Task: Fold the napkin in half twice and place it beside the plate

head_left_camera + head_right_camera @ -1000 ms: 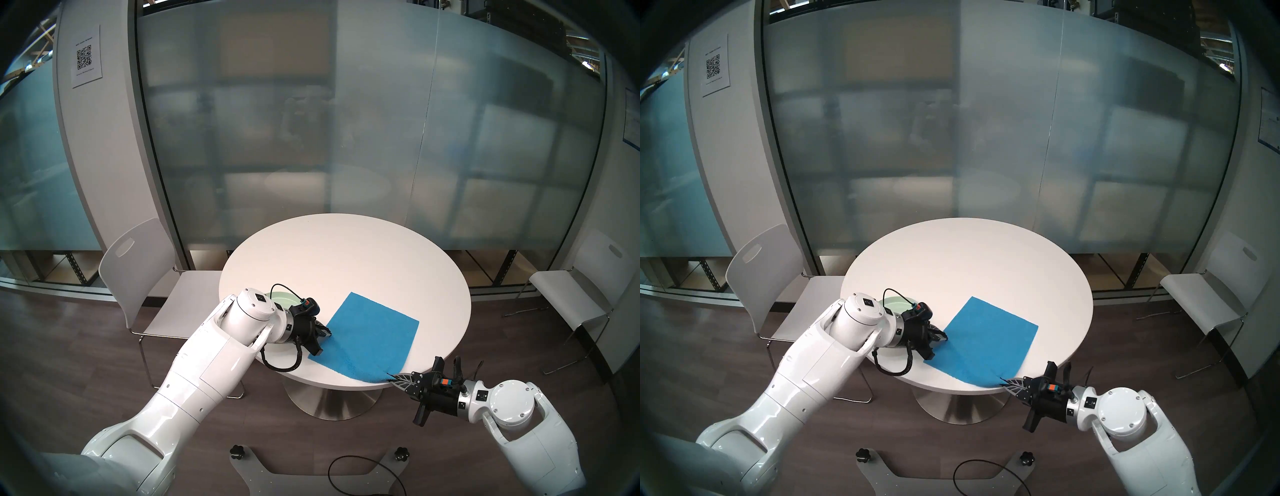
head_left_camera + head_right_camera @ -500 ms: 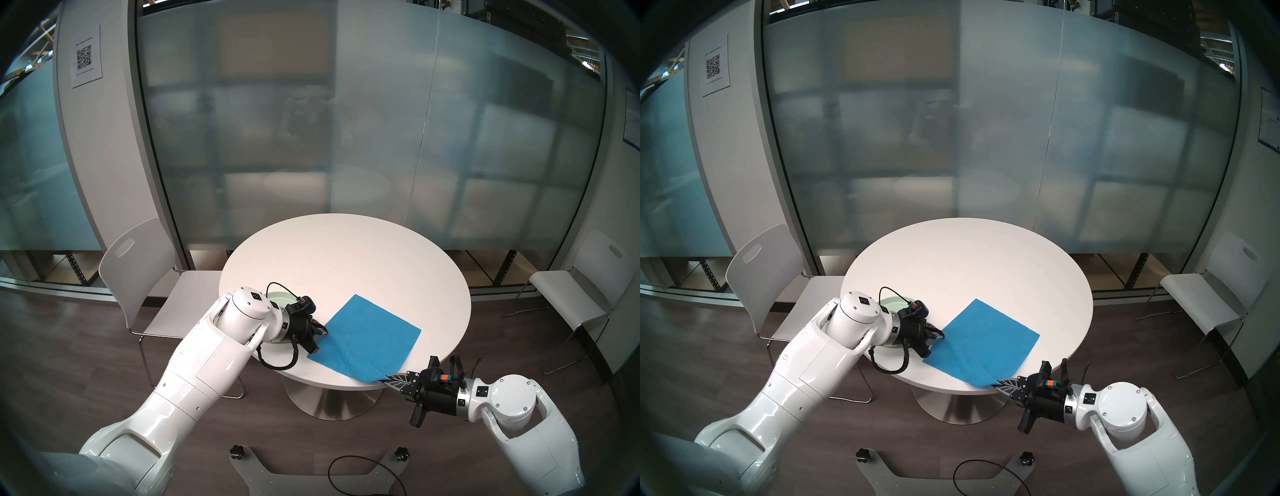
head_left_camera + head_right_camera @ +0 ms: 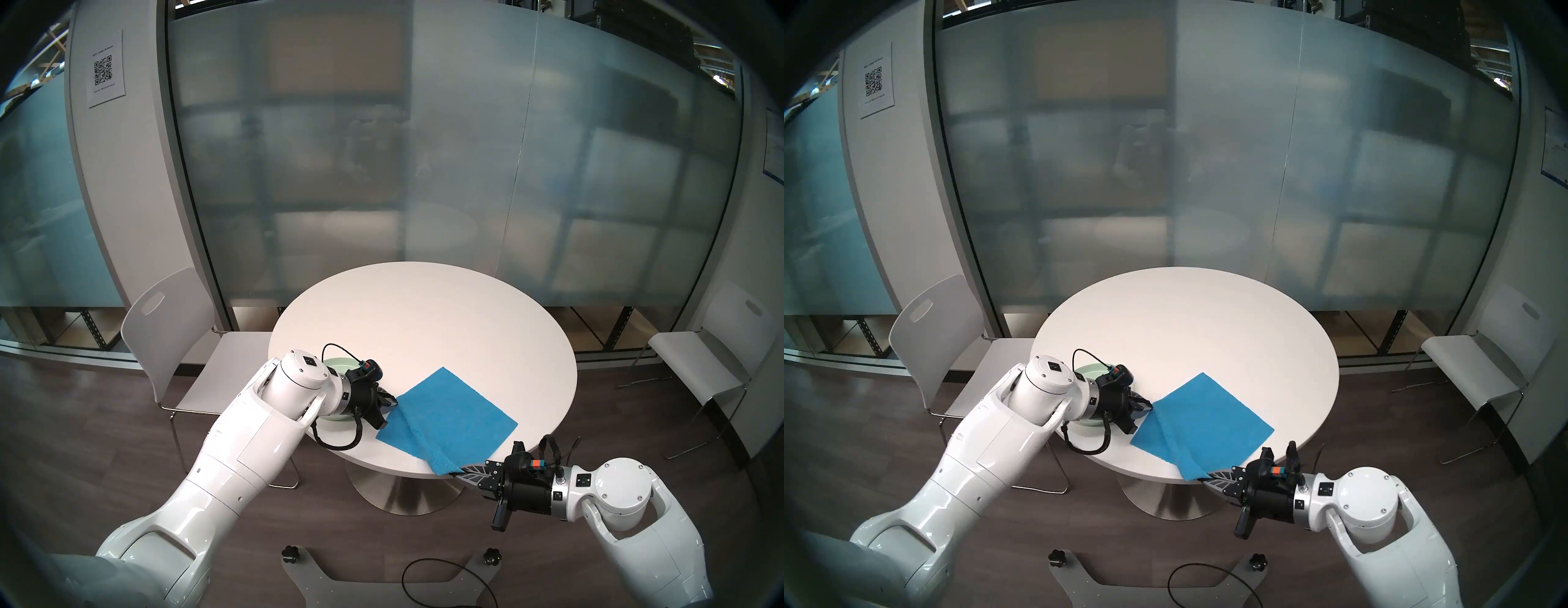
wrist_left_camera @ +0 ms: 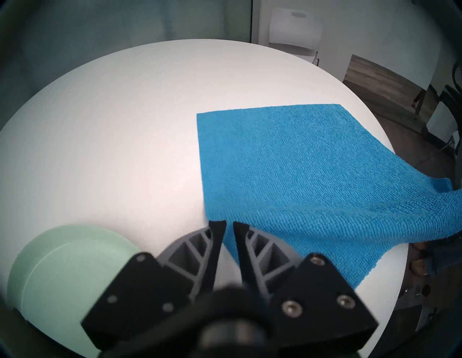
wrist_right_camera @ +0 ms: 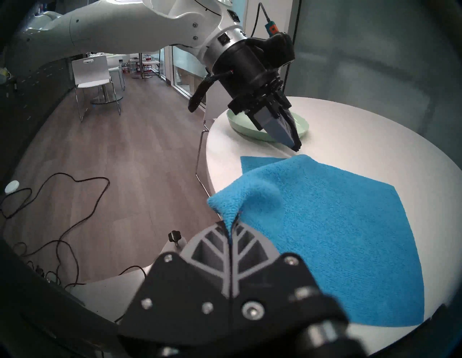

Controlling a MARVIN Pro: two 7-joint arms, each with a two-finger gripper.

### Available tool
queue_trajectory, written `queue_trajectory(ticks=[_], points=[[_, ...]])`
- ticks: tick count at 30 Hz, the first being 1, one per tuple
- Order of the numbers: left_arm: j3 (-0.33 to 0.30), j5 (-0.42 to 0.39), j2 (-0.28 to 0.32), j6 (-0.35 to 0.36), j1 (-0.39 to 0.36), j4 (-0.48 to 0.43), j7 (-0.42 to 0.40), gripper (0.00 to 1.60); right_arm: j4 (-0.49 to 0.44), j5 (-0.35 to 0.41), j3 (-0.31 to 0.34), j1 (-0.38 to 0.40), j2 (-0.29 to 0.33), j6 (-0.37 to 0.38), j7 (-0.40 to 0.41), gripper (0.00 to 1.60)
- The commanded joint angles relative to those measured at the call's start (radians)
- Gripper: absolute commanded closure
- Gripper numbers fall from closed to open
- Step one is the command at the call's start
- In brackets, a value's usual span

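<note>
The bright blue napkin (image 3: 466, 414) (image 3: 1212, 416) lies on the round white table (image 3: 424, 314) near its front edge. My right gripper (image 3: 460, 470) (image 5: 231, 225) is shut on the napkin's near corner and holds it raised off the table edge. From that corner a raised ridge runs across the cloth (image 4: 300, 175) to my left gripper (image 3: 393, 401) (image 4: 229, 223). The left jaws stand part open at the napkin's left edge, holding nothing. The mint-green plate (image 4: 70, 262) (image 5: 301, 125) sits just left of the napkin, mostly hidden under my left wrist in the head views.
A white chair (image 3: 169, 339) stands left of the table and another (image 3: 700, 361) at the right. A frosted glass wall runs behind. On the floor in front lie a black cable (image 3: 445, 581) and my base plate (image 3: 382, 586).
My right gripper has carried the napkin's corner to the left, raising a ridge and swinging the cloth round on the table. My left gripper has drifted slightly left and back.
</note>
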Motion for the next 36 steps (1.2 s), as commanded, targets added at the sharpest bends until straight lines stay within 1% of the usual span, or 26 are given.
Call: queue_trajectory(ticks=[1,5,9,12,14,16,26,33,36], points=[[-0.021,-0.006,-0.001,-0.004,-0.033,-0.019,0.003,0.87,-0.023,0.010,0.005,0.011,-0.012,0.002,-0.006,1.60],[-0.026,-0.008,0.003,-0.005,-0.034,-0.024,0.003,0.86,-0.020,0.014,0.009,0.017,-0.028,0.009,-0.016,1.60],[-0.027,-0.008,0.008,-0.006,-0.028,-0.028,0.001,0.86,-0.020,0.045,0.035,0.028,-0.049,0.036,-0.027,1.60],[-0.020,-0.008,0.010,-0.003,-0.020,-0.031,-0.003,0.86,-0.023,0.083,0.059,0.038,-0.075,0.065,-0.037,1.60],[-0.019,-0.007,0.009,-0.004,-0.017,-0.032,-0.002,0.86,-0.023,0.088,0.063,0.041,-0.081,0.071,-0.042,1.60],[-0.013,-0.005,0.009,-0.005,-0.014,-0.035,-0.006,0.86,-0.014,0.103,0.077,0.056,-0.093,0.094,-0.054,1.60],[-0.002,0.000,0.010,-0.009,-0.010,-0.037,-0.005,0.86,0.055,0.128,0.096,0.106,-0.106,0.127,-0.067,1.60],[-0.002,-0.002,0.011,-0.010,-0.006,-0.041,0.001,0.85,0.110,0.118,0.092,0.142,-0.105,0.113,-0.076,1.60],[-0.001,-0.002,0.011,-0.012,-0.006,-0.040,0.004,0.86,0.120,0.117,0.092,0.151,-0.105,0.112,-0.076,1.60]])
